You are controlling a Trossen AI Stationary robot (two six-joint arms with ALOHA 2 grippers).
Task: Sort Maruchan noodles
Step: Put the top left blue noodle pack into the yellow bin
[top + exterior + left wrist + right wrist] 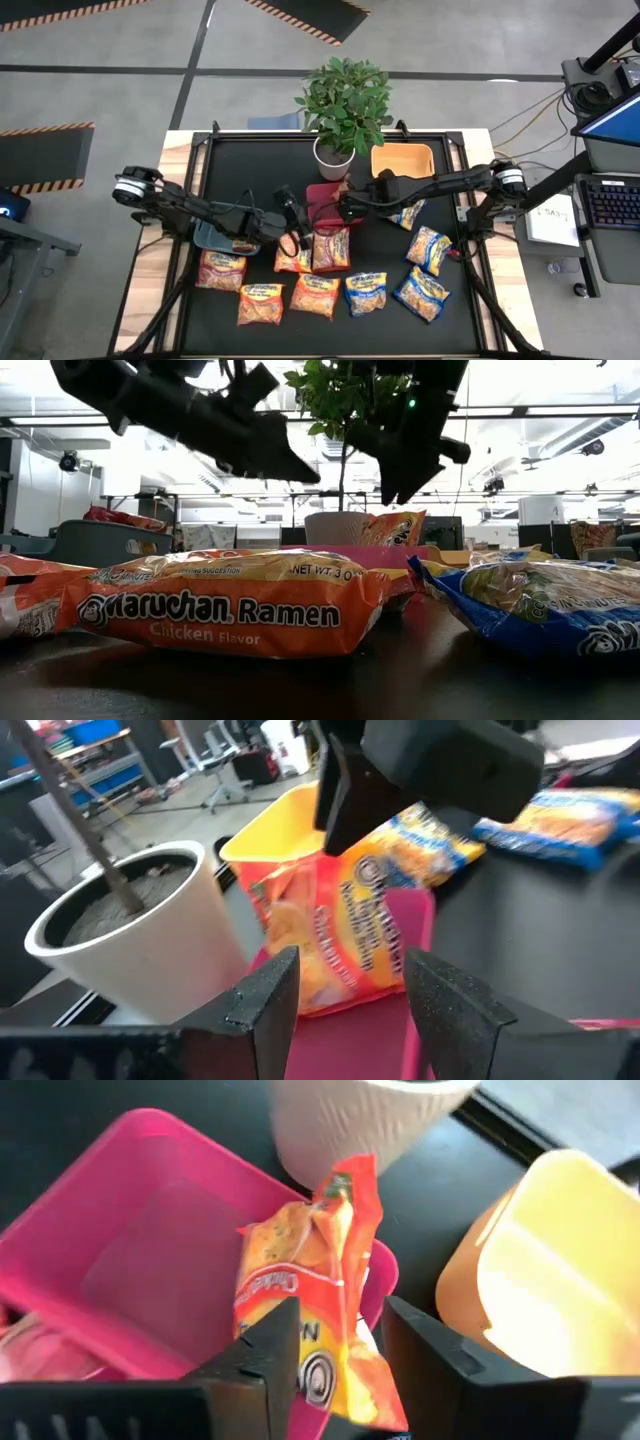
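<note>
My right gripper [340, 1330] hovers over the red bin [150, 1240] and is open just above an orange Maruchan packet [300, 1270]. The same packet [340, 930] shows in the left wrist view under the right gripper [420, 770], and in the low view [395, 528]. My left gripper [345, 980] is open just left of the red bin [325, 200] and holds nothing. Several orange packets [314, 295] and blue packets [421, 293] lie flat on the black mat. My right gripper's two fingers are apart, and the orange packet is free below them. The fingers come slanting down from the table's right. The packet stands on edge, one end [345, 1185] over the red bin's rim; whether it touches the bin, I cannot tell.
A white plant pot [333, 155] stands just beyond the red bin, and an orange bin [403, 160] sits to its right. A grey-blue bin [212, 235] lies under the left arm. An orange packet [230, 605] and a blue one [540, 600] lie at the near edge.
</note>
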